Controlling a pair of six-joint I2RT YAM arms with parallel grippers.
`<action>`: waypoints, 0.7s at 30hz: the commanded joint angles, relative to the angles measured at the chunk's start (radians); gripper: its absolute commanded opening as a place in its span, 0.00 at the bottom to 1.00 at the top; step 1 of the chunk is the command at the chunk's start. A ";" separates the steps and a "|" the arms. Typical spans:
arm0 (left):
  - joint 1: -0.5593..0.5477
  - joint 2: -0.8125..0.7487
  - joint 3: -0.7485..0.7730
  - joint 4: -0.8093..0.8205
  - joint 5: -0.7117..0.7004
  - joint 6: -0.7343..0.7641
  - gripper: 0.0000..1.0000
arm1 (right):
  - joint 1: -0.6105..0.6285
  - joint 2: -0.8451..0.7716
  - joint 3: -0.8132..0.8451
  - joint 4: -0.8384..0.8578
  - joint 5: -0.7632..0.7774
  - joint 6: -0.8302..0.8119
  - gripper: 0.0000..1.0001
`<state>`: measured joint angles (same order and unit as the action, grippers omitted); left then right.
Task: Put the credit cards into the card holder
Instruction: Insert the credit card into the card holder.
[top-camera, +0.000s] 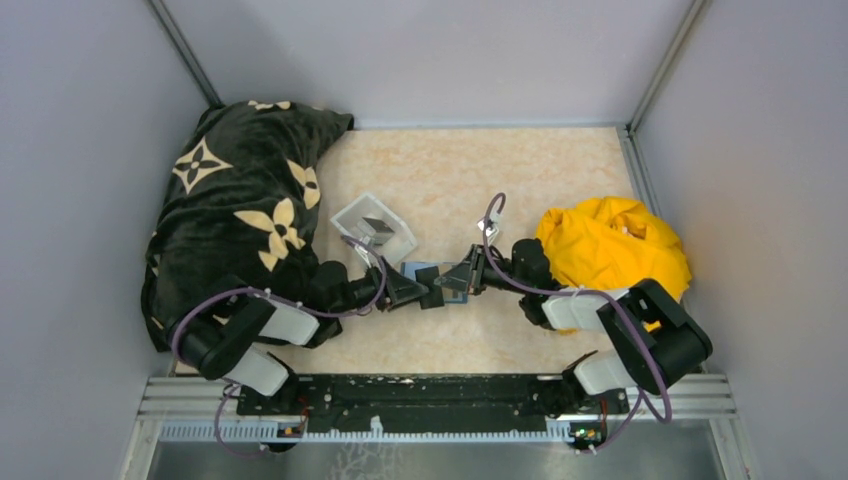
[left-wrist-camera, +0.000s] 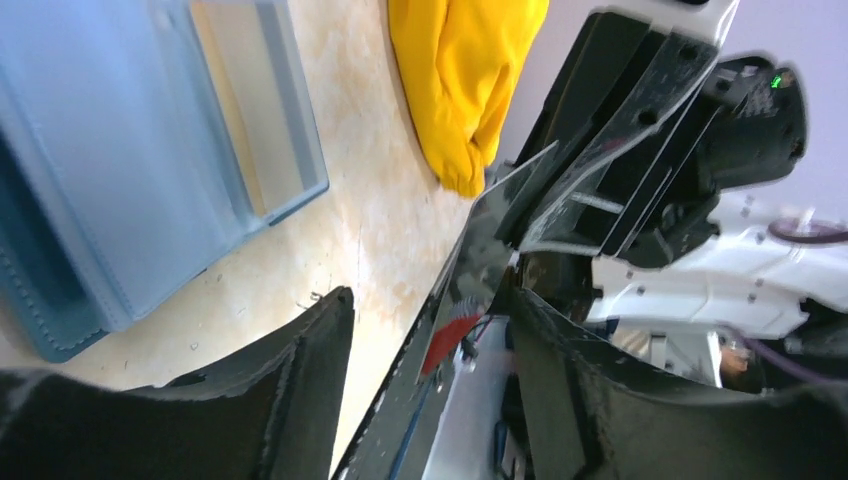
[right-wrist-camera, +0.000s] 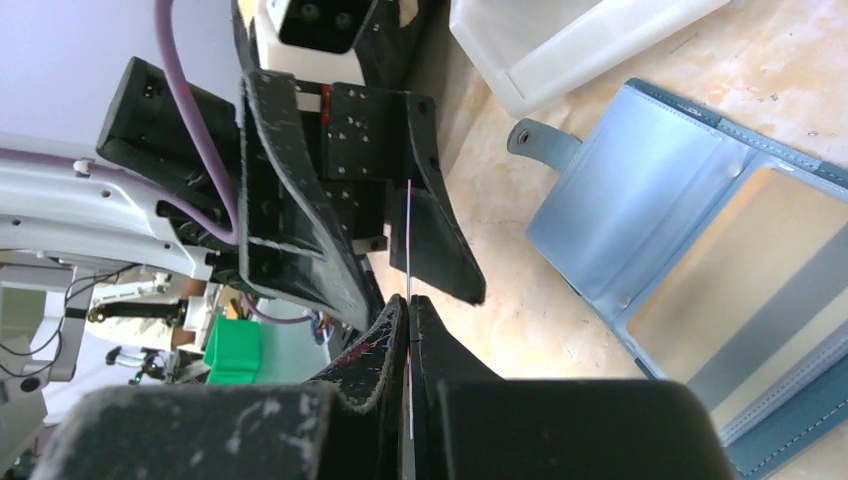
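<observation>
Squeezing one card (left-wrist-camera: 480, 260) tight, the right end effector (right-wrist-camera: 409, 330) hangs over the card holder (right-wrist-camera: 640, 200); the left end effector (left-wrist-camera: 430, 305) is open, empty. Such a small grip could let the card twist and miss

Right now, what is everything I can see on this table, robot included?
blanket: one, black with cream flowers, left side
cloth: one, yellow, bunched at the right
tray: one, clear-white, centre, beyond the arms' tips
tray card: one, grey, inside the tray
card holder: one, teal-blue, lying open at centre
held card: one, grey, between the two arms' tips
table: one, beige marbled, under everything
left arm: one, black and white, jaws open either side of the held card
right arm: one, black and white, jaws shut on the held card
</observation>
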<state>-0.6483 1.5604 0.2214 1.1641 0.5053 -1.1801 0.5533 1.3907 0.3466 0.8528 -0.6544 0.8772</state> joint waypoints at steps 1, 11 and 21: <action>0.021 -0.160 -0.009 -0.252 -0.132 0.083 0.69 | -0.008 -0.043 0.011 0.058 0.027 0.022 0.00; 0.026 -0.383 0.063 -0.768 -0.389 0.235 0.67 | -0.007 -0.089 0.095 -0.273 0.262 -0.072 0.00; 0.025 -0.309 0.102 -0.782 -0.425 0.260 0.56 | 0.016 0.025 0.144 -0.334 0.413 -0.059 0.00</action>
<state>-0.6300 1.2224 0.2832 0.4023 0.1146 -0.9569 0.5598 1.3891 0.4385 0.5343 -0.3248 0.8265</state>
